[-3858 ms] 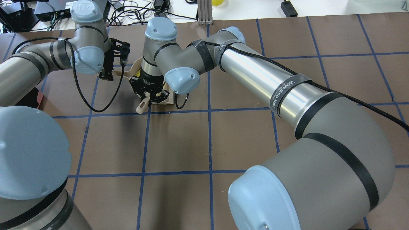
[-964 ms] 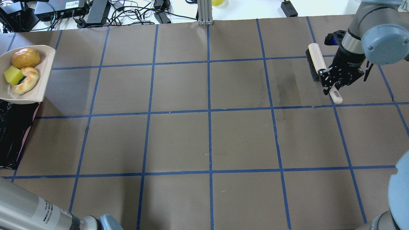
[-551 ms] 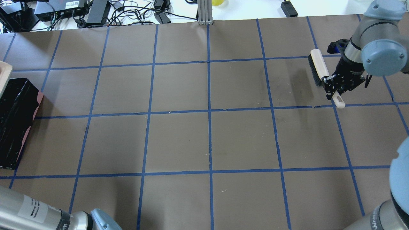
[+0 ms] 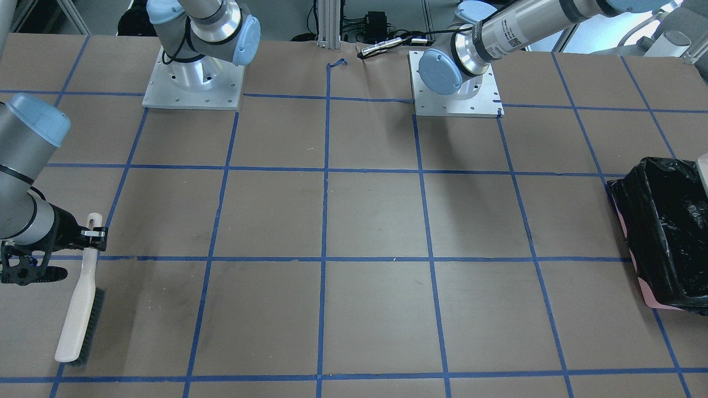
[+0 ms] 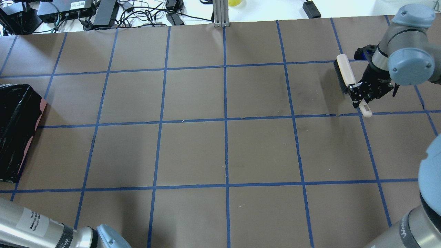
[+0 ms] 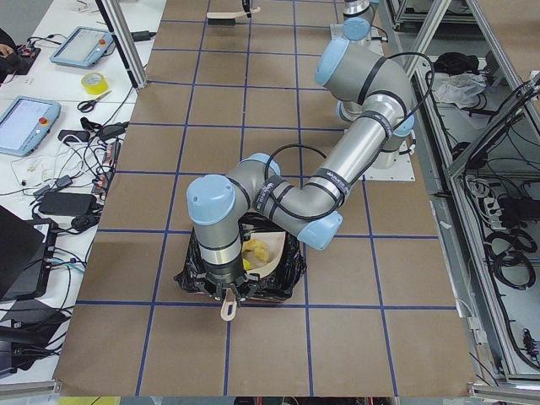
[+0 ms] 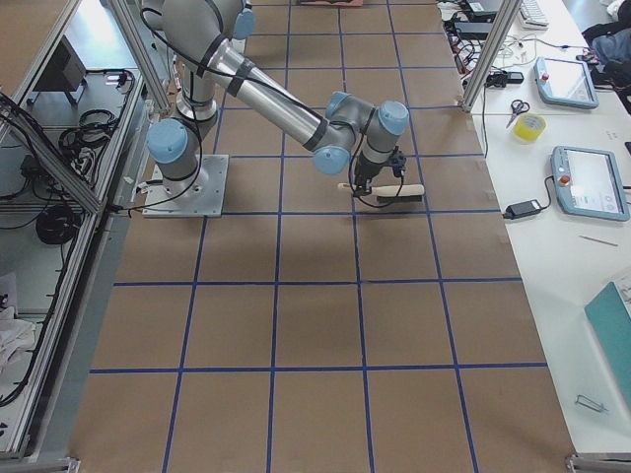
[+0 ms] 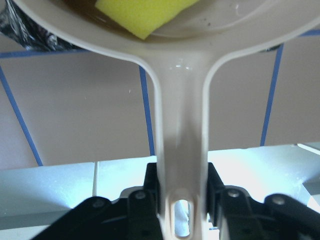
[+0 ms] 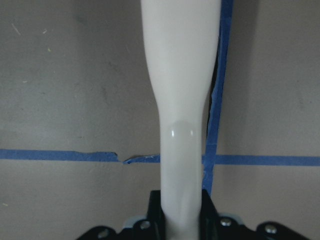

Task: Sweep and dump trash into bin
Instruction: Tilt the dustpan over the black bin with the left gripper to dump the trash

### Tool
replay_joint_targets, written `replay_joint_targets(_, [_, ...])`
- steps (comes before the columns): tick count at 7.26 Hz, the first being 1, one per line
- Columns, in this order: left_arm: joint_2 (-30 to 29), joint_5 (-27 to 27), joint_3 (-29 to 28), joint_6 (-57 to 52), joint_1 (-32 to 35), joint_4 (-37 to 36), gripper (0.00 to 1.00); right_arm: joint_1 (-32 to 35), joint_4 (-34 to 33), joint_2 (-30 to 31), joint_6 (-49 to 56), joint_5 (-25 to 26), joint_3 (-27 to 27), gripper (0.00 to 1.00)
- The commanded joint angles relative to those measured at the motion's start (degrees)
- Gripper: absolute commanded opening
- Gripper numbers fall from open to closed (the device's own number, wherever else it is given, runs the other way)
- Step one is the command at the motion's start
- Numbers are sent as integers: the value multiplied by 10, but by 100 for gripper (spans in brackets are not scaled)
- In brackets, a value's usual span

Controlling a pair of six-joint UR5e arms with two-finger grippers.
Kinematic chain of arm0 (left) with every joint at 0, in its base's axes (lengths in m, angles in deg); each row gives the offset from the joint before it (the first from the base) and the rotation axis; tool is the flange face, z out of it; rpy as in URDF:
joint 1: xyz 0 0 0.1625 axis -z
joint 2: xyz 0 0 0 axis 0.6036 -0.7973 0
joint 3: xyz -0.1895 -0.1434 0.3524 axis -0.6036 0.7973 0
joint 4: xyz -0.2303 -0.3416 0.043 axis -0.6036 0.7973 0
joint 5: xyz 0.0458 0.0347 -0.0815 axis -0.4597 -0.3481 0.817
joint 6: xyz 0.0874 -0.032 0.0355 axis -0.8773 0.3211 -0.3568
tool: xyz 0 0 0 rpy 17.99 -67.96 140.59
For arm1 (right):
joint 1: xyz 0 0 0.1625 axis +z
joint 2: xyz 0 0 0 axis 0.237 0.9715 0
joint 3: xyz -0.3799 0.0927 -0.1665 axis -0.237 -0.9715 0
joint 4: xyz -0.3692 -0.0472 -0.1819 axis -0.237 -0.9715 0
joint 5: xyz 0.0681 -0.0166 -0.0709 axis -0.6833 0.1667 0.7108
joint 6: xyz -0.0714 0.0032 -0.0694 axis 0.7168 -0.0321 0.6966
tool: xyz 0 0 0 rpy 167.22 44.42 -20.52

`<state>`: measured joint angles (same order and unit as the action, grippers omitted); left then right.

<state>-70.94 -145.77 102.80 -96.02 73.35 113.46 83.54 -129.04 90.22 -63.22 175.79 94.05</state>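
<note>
My left gripper (image 8: pixel 181 200) is shut on the handle of the beige dustpan (image 8: pixel 180 125). In the exterior left view the dustpan (image 6: pixel 263 265) hangs over the bin (image 6: pixel 189 272), a pink box lined with a black bag, also seen as the bin (image 5: pixel 17 131) and the bin (image 4: pixel 669 232). The trash lies in the pan: a yellow sponge (image 8: pixel 145 15) near the handle and yellow pieces (image 6: pixel 253 251) that I cannot tell apart. My right gripper (image 5: pixel 362 94) is shut on the handle of a cream brush (image 5: pixel 344 73) with black bristles, at the far right of the table.
Brown paper with blue tape lines covers the table (image 5: pixel 224 148). Cables and boxes (image 5: pixel 86 10) lie beyond its far edge. The arm bases (image 4: pixel 193 83) stand on plates at the robot's side. The brush (image 4: pixel 83 298) is held bristles-down near the table's end.
The left arm carried the dustpan with the trash leftward out of the overhead view, over the bin. The right gripper and brush moved far to the right.
</note>
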Motion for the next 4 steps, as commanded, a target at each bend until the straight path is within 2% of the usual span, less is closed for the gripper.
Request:
replay_joint_targets(1, [18, -54, 36, -8, 36, -37, 0, -2, -4, -3, 0, 0, -1, 0])
replay_joint_targets(4, [56, -54, 146, -70, 37, -179, 0, -2, -4, -10, -1, 6, 0, 0])
